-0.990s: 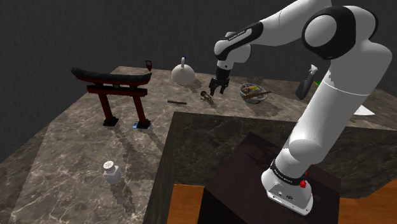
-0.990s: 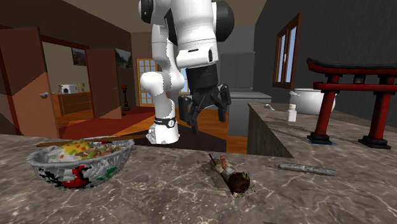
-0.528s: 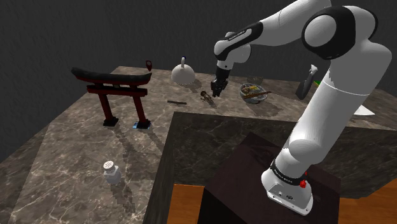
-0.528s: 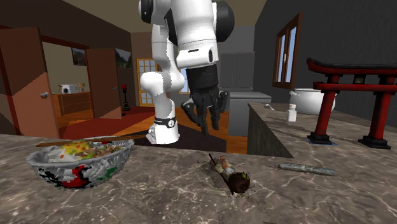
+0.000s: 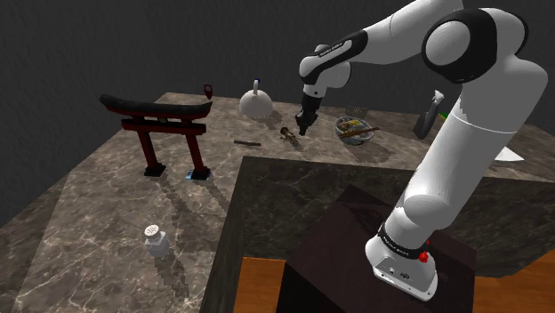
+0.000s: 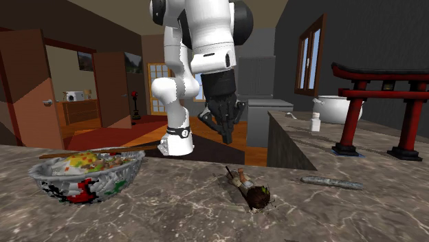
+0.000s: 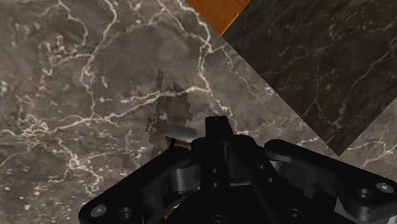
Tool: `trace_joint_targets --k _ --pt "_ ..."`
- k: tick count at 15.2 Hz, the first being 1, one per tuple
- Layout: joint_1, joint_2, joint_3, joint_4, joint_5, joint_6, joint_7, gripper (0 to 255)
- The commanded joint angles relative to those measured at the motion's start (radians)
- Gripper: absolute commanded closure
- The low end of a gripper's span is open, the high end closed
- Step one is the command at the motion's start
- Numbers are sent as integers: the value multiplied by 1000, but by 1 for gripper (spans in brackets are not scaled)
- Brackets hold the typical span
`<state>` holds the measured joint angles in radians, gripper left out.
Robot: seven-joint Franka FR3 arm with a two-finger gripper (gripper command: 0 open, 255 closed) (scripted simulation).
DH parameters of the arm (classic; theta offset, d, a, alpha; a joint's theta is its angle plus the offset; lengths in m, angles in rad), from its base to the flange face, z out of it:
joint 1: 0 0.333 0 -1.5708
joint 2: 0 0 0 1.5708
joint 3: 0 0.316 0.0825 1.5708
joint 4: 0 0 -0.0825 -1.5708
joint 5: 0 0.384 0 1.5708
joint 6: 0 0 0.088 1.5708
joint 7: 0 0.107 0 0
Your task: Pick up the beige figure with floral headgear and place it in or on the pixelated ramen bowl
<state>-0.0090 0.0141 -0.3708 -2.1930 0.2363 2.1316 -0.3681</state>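
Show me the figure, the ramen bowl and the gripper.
figure point(image 6: 245, 183), second exterior view, on its torso.
ramen bowl point(image 6: 89, 184), second exterior view, on its outer wall.
gripper point(image 6: 227, 137), second exterior view, at its closed fingertips.

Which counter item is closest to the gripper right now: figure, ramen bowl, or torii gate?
The small figure, lying flat almost under the gripper; the ramen bowl and torii gate sit farther off to either side.

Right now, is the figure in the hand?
No, the figure lies on the counter, and the shut hand hangs in the air clear of it.
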Motion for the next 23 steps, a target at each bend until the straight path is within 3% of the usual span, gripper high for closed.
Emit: trace_joint_targets --k 1,7,10,17,23 --pt "0 0 0 0 0 0 0 0" --pt "-72 261 -11 245 240 -50 -87 0" --pt "-121 368 1 359 326 -84 -104 0" --pt "-112 410 23 329 361 -14 -124 0" --pt "-112 414 25 327 364 -9 -126 0"
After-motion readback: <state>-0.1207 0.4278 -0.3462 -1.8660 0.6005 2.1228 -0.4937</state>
